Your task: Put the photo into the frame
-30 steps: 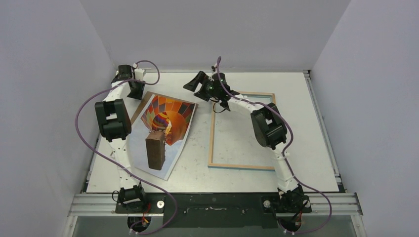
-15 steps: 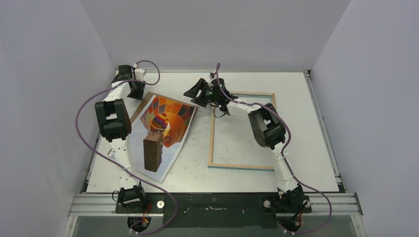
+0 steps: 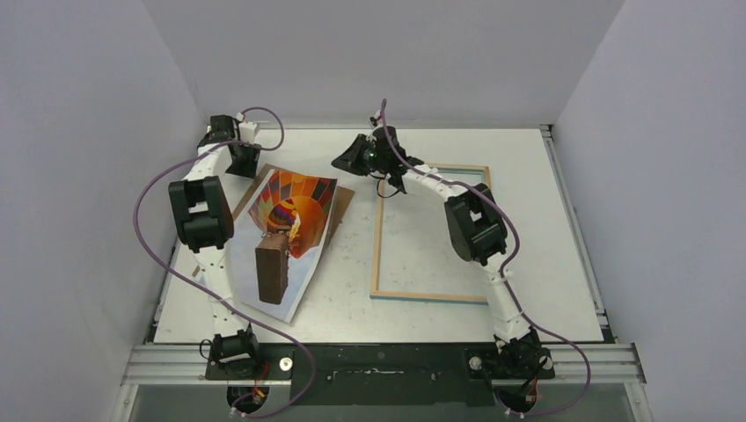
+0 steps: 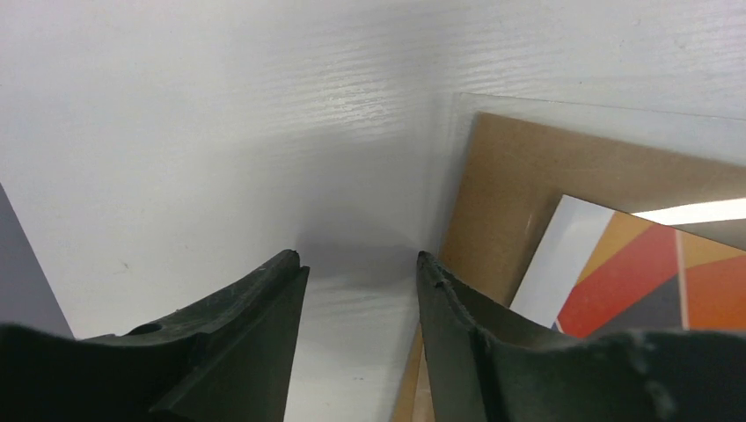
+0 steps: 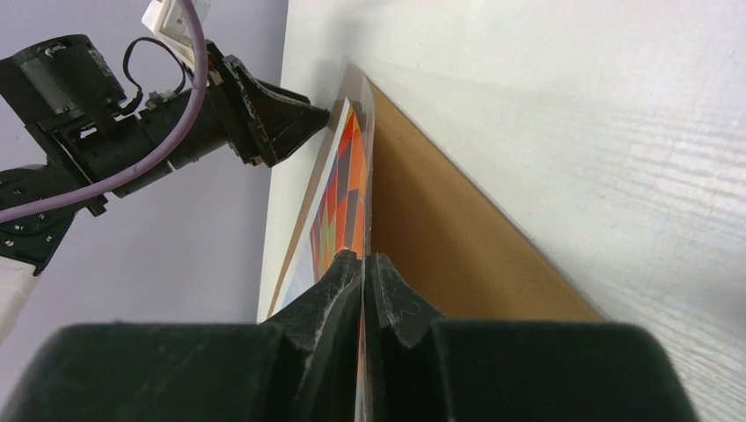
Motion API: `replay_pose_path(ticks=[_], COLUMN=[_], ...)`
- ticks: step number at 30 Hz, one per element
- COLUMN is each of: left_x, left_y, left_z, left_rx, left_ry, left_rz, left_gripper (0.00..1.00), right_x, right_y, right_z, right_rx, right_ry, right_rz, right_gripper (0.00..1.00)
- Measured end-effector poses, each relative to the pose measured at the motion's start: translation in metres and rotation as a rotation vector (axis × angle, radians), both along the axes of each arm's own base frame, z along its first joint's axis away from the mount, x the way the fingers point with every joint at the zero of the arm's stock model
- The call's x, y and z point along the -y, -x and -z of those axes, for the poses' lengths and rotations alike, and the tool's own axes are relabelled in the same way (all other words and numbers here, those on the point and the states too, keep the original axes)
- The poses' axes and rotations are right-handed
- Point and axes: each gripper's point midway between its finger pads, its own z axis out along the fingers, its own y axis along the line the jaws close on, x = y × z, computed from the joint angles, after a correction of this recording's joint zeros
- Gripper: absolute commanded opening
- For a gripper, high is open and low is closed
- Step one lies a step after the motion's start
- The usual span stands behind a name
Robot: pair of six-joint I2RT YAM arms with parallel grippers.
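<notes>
While the right gripper (image 5: 362, 264) pinches the photo (image 3: 297, 204), its long axis runs near-to-far, left gripper (image 4: 359, 259) half-open, empty.

High rear overview, close low wrist views (all share photo (image 3: 303, 198))

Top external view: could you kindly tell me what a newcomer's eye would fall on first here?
The bright orange-and-red balloon photo on the table's left side stands out first, with a dark brown basket printed on it. Next, the right end effector is shut on the photo's far right edge, holding it raised above a brown backing board. The empty frame lies flat to the right.
</notes>
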Motion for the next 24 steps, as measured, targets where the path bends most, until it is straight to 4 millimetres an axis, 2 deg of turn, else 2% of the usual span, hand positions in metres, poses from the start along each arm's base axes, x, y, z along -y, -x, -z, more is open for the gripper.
replay_pose_path(ticks=[2, 5, 9, 11, 14, 16, 18, 21, 23, 24], left_x=[0.0, 0.002, 0.006, 0.006, 0.008, 0.011, 0.014, 0.018, 0.021, 0.022], left_y=[0.003, 0.007, -0.003, -0.007, 0.005, 0.023, 0.042, 0.072, 0.092, 0.098], left_z=[-0.002, -0.016, -0.062, -0.086, -0.107, -0.106, -0.094, -0.059, -0.032, -0.026], left_rx=[-0.013, -0.039, 0.01, 0.057, 0.072, 0.047, 0.002, -0.098, -0.176, -0.198], left_ry=[0.007, 0.052, 0.119, 0.131, 0.134, 0.131, 0.13, 0.135, 0.144, 0.149], left_rz=[-0.005, -0.012, -0.003, 0.009, 0.033, 0.047, 0.058, 0.069, 0.068, 0.067], left_gripper=[0.58, 0.61, 0.62, 0.62, 0.61, 0.59, 0.58, 0.58, 0.58, 0.59], right_x=[0.002, 0.006, 0.015, 0.02, 0.033, 0.043, 0.054, 0.072, 0.082, 0.085], right_y=[-0.007, -0.021, -0.041, -0.048, -0.058, -0.064, -0.07, -0.077, -0.08, -0.08], right_z=[-0.008, -0.033, -0.066, -0.073, -0.073, -0.07, -0.065, -0.063, -0.069, -0.073], right_rx=[0.024, 0.095, 0.2, 0.232, 0.25, 0.25, 0.246, 0.24, 0.245, 0.248], right_ry=[0.029, 0.062, 0.089, 0.112, 0.154, 0.181, 0.208, 0.241, 0.254, 0.261], right_rz=[0.007, 0.025, 0.061, 0.08, 0.111, 0.132, 0.152, 0.179, 0.196, 0.202], right_gripper=[0.05, 0.05, 0.05, 0.05, 0.05, 0.05, 0.05, 0.05, 0.05, 0.05])
